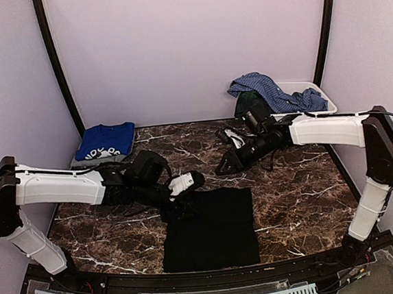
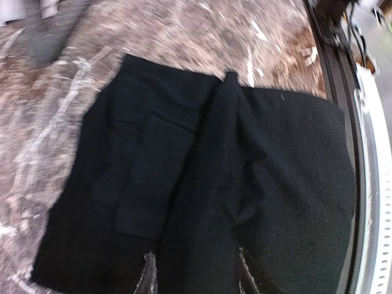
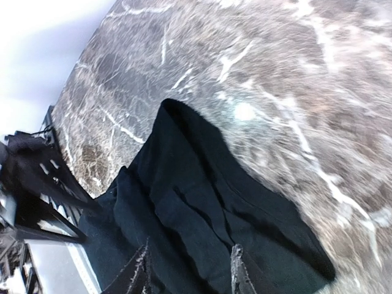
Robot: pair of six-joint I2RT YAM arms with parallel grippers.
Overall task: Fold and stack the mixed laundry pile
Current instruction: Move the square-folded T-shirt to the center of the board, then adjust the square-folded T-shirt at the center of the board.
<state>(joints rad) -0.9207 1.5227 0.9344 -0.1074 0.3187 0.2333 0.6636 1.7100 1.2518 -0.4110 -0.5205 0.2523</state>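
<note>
Two robot arms reach inward over a dark brown, white-veined marble tabletop. A large plain black garment, laid as a flat, roughly rectangular fold, lies at the middle of the near edge, its lower border reaching the edge itself. A raised ridge of cloth runs across its middle in the left wrist view, and a pocket-like flap shows beside it. The left pincer sits at the far left corner of this garment, its jaws spread with black cloth beneath them; whether the fingertips touch the fabric cannot be told. The right pincer hangs above black cloth near the garment's far edge, its jaws likewise spread and pinching nothing. A royal-blue printed tee, folded flat, rests at the far left corner of the tabletop, well apart from the black garment. At the far right corner stands a white rectangular plastic bin. A blue checked shirt is draped loosely over the bin's left rim. A crumpled dark green piece of clothing sits just below the shirt, against the bin's left side.
</note>
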